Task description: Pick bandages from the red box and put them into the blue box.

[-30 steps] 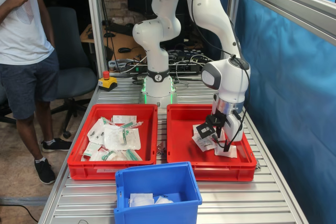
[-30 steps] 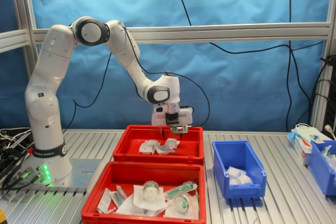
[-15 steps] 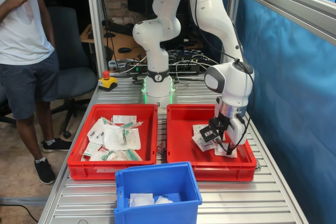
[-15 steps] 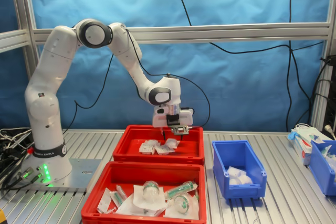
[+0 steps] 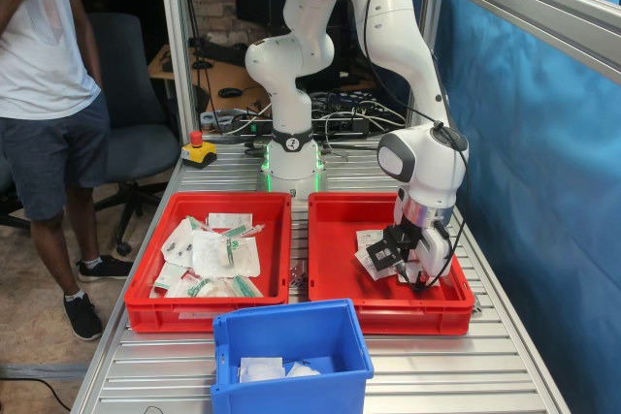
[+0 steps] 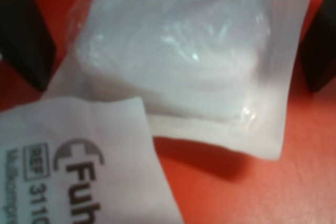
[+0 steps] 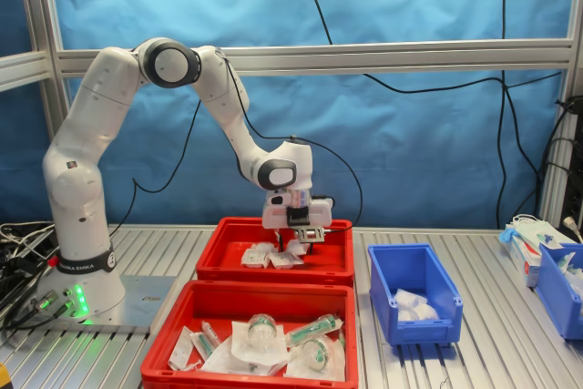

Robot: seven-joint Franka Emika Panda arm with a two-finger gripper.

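While exterior views hide tool tips low in red box, wrist view shows fingers spread, unclenched, flanking padded bandage.

Arm bent low, claw pointing down, fingers spread.

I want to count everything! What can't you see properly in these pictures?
- Bandages in the red box: first exterior view, partly hidden behind the gripper, so no count.
- Print on a pouch: wrist view, cut off by the edge.
- Blue box contents: second exterior view, too small to count.
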